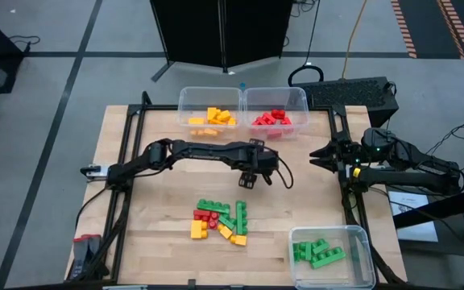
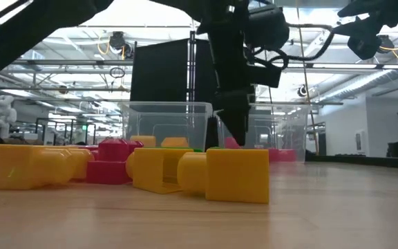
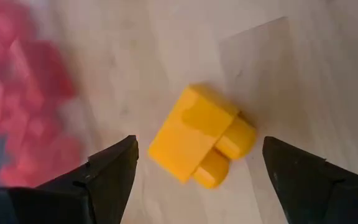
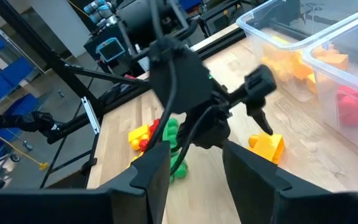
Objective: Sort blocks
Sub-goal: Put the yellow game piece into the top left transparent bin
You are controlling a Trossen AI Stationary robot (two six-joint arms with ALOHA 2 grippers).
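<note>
The left gripper (image 1: 246, 179) hangs over the middle of the table, its two dark fingers (image 3: 107, 177) spread wide and empty, a single yellow block (image 3: 199, 138) lying on the bare wood between them. It sits on its side — studs pointing sideways, not up — just short of the two bins at the table's far edge.

The risk is in that tilt: if the jaws close across the rounded studs and not the flat faces, the block may twist or squirt out, and a descent slightly off-centre would nudge it toward the red-filled bin (image 1: 277, 110) instead of the yellow-filled one (image 1: 211, 109).

The block is a small, glossy, two-stud brick, clean-edged. The unsorted pile (image 1: 220, 220) of green, red and yellow pieces lies nearer the table's front edge; a third bin (image 1: 331, 256) with green blocks stands at the front right corner.

The right gripper (image 1: 325, 155) waits above the right edge, fingers parted, holding nothing.
</note>
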